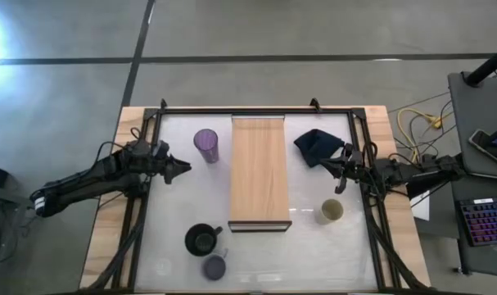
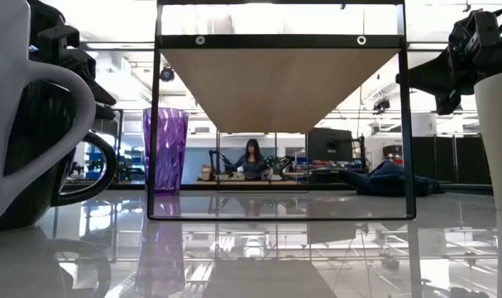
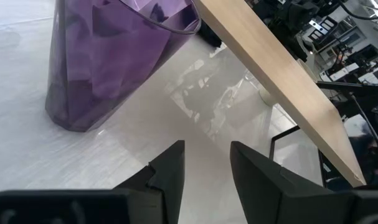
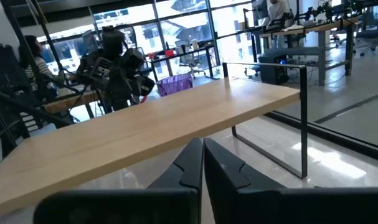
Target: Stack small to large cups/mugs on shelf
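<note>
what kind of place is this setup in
Probably a robotics lab or open-plan workshop. Behind the table, glass partitions and rows of benches with equipment fill the room, a person works at a far bench, and a keyboard sits beside the rig.

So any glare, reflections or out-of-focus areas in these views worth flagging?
High view: bright glare patch at the far left edge on the floor. Low view: the big white mug handle in the near foreground is out of focus, the backlit windows wash out, and the glossy white tabletop mirrors the tall translucent purple tumbler. Left wrist view: the tabletop reflects the room.
</note>
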